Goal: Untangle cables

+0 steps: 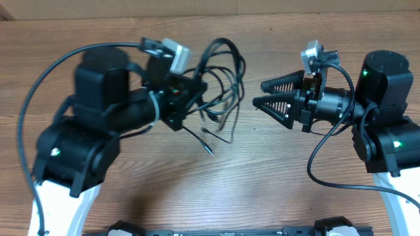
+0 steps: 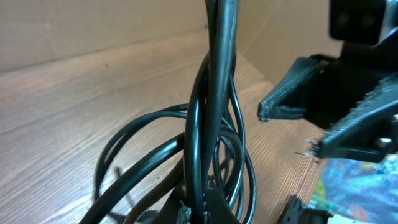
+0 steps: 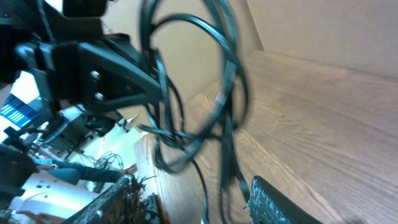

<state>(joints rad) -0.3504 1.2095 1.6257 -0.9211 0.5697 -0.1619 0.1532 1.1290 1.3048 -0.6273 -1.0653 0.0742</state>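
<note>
A tangle of thin black cables (image 1: 222, 82) loops between the two arms, with loose plug ends hanging in the air toward the front (image 1: 209, 149). My left gripper (image 1: 197, 88) is shut on the tangle's left side and holds it lifted. In the left wrist view the cables (image 2: 214, 93) rise straight up from the closed jaws (image 2: 205, 208). My right gripper (image 1: 259, 94) is open and empty, its tips just right of the tangle. In the right wrist view the cables (image 3: 224, 68) hang ahead of the open fingers (image 3: 193, 202), and the left gripper (image 3: 118, 59) holds them.
The wooden table (image 1: 275, 183) lies below the cables. A cardboard wall (image 1: 328, 5) runs along the back edge. Thick black arm cables (image 1: 33, 92) curve beside the left arm and below the right arm (image 1: 328, 177).
</note>
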